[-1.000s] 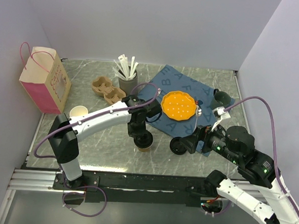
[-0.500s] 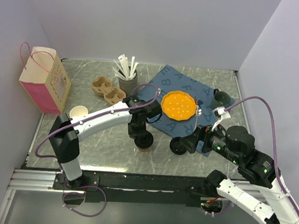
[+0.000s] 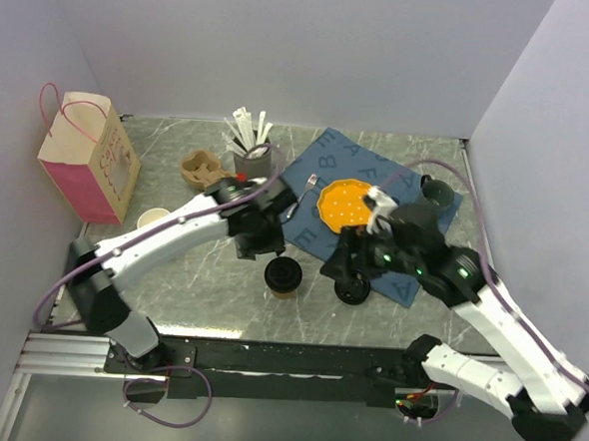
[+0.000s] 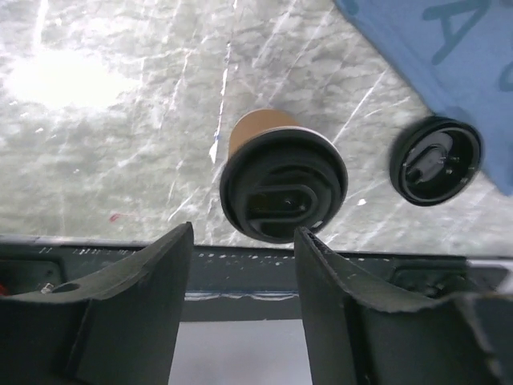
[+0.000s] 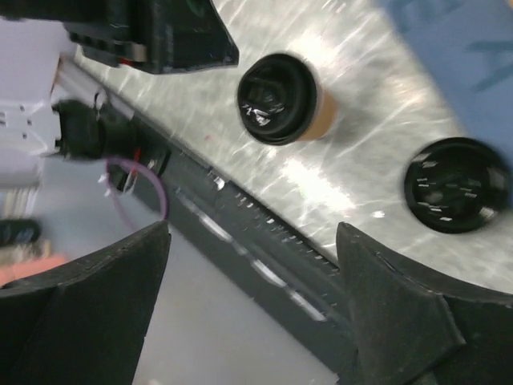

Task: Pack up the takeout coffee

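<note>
Top view, surface: grey marbled table (image 3: 171, 273) with a black rail (image 3: 266, 354) along its near edge; pale lavender walls behind and at both sides.
Top view, task thing: the takeout coffee (image 3: 284, 277) stands upright on bare table near the near edge, lid on, with nothing touching it.
Top view, around: a loose black lid (image 3: 351, 289) is just to its right, by the blue lettered cloth (image 3: 323, 162). An orange plate (image 3: 344, 202) lies on the cloth and a dark cup (image 3: 436, 192) stands at its right corner. A straw holder (image 3: 250, 156) and a pulp cup carrier (image 3: 205, 172) are farther back. A lidless paper cup (image 3: 155, 219) and a pink paper bag (image 3: 78, 157) are at the left.
Top view, in the way: the left gripper (image 3: 258, 240) is just far-left of the coffee. The right gripper (image 3: 344, 264) hangs over the loose lid and hides part of the cloth.
Left wrist, fingers (image 4: 136, 305): apart, with nothing between them. The coffee is beyond the tips and the loose lid is to its right.
Right wrist, fingers (image 5: 88, 305): wide apart and empty. The coffee and the loose lid lie below, blurred.
</note>
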